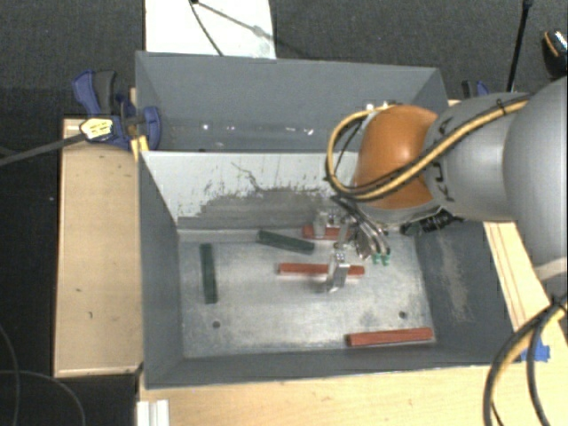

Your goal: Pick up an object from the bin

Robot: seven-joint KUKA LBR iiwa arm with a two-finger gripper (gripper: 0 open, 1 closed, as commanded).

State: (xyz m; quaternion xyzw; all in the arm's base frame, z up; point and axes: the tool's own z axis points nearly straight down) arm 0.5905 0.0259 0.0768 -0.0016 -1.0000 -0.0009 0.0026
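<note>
Closest to the lens, the big grey arm [497,158] and its orange cover [395,153] are seen well above the claw [336,278], which is lowered almost to the floor of the bin [266,96]. Right under the claw a flat red bar [297,270] is laid out on the floor, roughly mid-bin, with more of it sticking out on the claw's left than on its right. Whether the claw is spread or pressed together honestly can't be told from this angle, and contact with the bar can't be confirmed either.

A dark green bar [286,240] is parked just behind and left of the claw, tilted, close to the red one but apart from it. A small red piece [318,231] is tucked just behind the claw, by the back slope. A second red bar [389,336] is found in front of the claw and a bit to the right, well apart. Another green bar [207,273] is set far off to the claw's left.

What could go wrong: the bar is thin and flat, so it could be missed and the floor scraped instead. If it's caught off-centre, it could be swung or dropped on the lift. The green bar could be bumped too.
</note>
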